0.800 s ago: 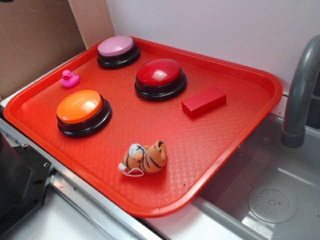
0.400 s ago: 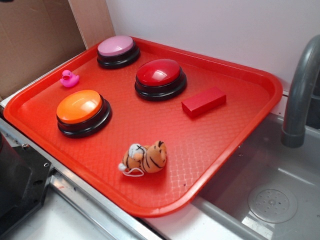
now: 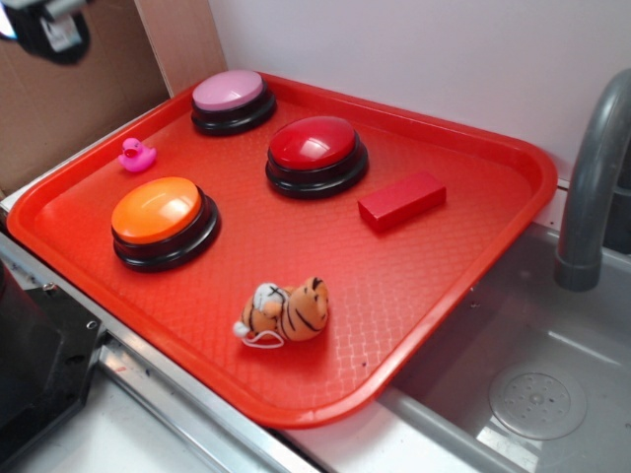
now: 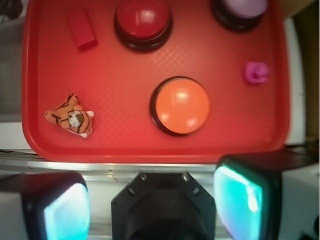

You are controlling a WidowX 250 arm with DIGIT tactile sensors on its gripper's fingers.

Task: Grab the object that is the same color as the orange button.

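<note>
Orange fur marks the target: the tiger lies at six o'clock on the red tray, untouched. The gripper has just entered at the exterior view's eleven o'clock corner, far off; the approach is only beginning. Its jaws stand spread in the wrist view. The orange button sits at nine o'clock.

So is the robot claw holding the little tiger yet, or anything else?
No, nothing is held. The gripper is open and high above the tray's near edge. The tiger lies untouched on the tray, beside the orange button.
</note>
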